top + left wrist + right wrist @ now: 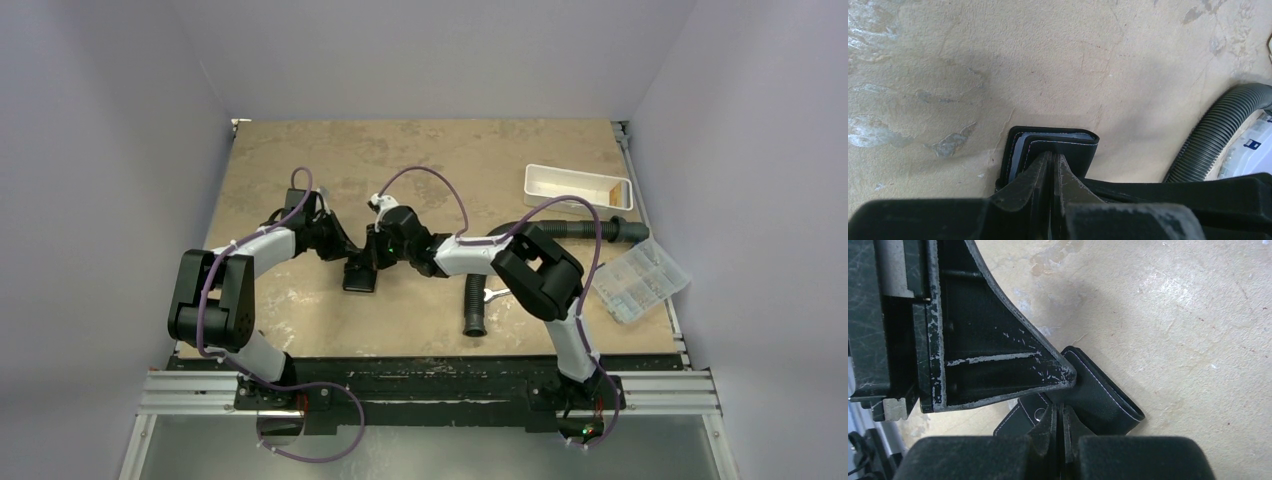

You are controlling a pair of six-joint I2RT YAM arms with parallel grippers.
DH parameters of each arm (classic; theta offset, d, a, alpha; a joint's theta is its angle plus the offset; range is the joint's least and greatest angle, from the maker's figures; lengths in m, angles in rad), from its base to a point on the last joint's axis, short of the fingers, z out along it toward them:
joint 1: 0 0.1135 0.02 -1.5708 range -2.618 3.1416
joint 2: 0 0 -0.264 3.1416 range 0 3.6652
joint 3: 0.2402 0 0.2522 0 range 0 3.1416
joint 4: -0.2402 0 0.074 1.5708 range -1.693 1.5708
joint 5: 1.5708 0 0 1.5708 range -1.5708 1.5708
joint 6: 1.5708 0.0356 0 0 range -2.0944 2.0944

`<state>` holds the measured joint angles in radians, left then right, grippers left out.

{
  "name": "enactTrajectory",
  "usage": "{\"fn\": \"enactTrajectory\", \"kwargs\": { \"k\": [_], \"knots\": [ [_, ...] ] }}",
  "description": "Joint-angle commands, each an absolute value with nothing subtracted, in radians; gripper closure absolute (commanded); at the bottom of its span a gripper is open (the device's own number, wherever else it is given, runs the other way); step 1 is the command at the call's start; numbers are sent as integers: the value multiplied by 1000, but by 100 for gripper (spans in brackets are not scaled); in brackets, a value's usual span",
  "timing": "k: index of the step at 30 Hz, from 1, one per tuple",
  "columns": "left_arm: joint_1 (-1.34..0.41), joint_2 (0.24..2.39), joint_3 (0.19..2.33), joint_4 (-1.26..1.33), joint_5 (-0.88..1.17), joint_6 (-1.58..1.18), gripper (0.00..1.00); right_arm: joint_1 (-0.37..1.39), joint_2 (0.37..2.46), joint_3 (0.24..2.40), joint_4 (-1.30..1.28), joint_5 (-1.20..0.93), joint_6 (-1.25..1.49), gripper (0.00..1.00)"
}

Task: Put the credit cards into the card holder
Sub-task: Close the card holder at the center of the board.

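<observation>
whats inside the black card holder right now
A pale grey card-like edge shows between the card holder's folded flaps. The rest inside is covered by the flaps and the left fingers pinching it.

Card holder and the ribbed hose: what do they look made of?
Card holder: looks like black leather or imitation leather, with a matte grain and light stitching along the edges. I can't tell which of the two.
Hose: probably flexible black plastic or rubber, with corrugated ribs and a slight sheen.

A white tray stood at the far right of the tan bench. A black ribbed hose lay nearer, with a silver wrench just beside it. A clear box lay at the right edge.
</observation>
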<state>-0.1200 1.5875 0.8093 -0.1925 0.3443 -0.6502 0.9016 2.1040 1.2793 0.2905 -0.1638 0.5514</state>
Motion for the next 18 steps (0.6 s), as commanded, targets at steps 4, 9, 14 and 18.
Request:
{"fn": "enactTrajectory", "kwargs": {
  "k": [4,9,14,18],
  "knots": [
    [-110,1596,795,-171,288,-622,100,987,2119,1268,48,81,348,100],
    [-111,1597,798,-171,289,-624,100,1096,2150,1319,7,285,269,100],
    [-111,1590,799,-178,282,-618,100,1163,2206,1337,-27,436,197,100],
    [-110,1594,796,-172,284,-622,100,1205,2231,1321,-6,518,116,100]
  ]
}}
